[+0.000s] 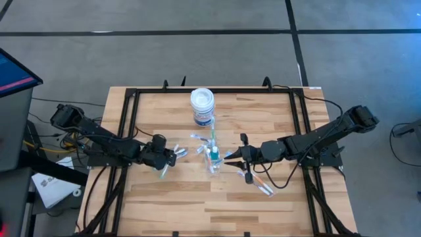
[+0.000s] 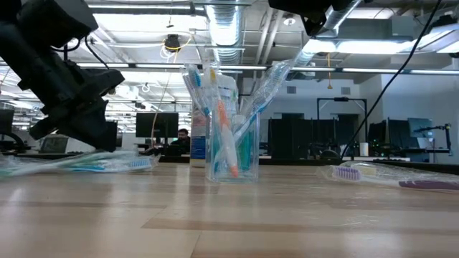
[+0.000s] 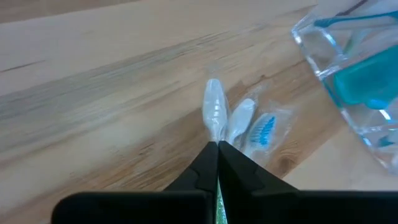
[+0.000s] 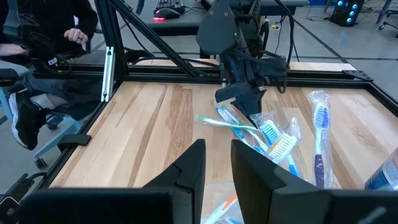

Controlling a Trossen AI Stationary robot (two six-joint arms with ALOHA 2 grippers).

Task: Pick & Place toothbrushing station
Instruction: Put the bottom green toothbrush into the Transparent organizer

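The clear plastic cup (image 1: 214,162) stands upright mid-table on its base, holding several wrapped toothbrushes (image 2: 228,136). My left gripper (image 1: 166,158) is left of the cup, low over the table, shut on a wrapped toothbrush (image 3: 214,112). Two more wrapped brushes (image 3: 261,130) lie beside it. My right gripper (image 4: 217,165) is open and empty, raised just right of the cup and above it (image 2: 315,14). Orange and blue brush ends (image 4: 227,202) show below its fingers. My left gripper pinches the wrapped toothbrush between its two shut fingertips. The brush's white wrapped end (image 3: 215,127) sticks out ahead of the tips, and its green handle (image 4: 217,121) runs out the other side. The fingers slant down across it from the table's left. Whether the brush is clear of the table I cannot tell.
A white round jar with a blue label (image 1: 202,105) stands behind the cup near the far edge. More wrapped toothbrushes lie on the table right of the cup (image 1: 260,184), one with a purple handle (image 2: 430,184). A black frame (image 1: 131,99) rims the table.
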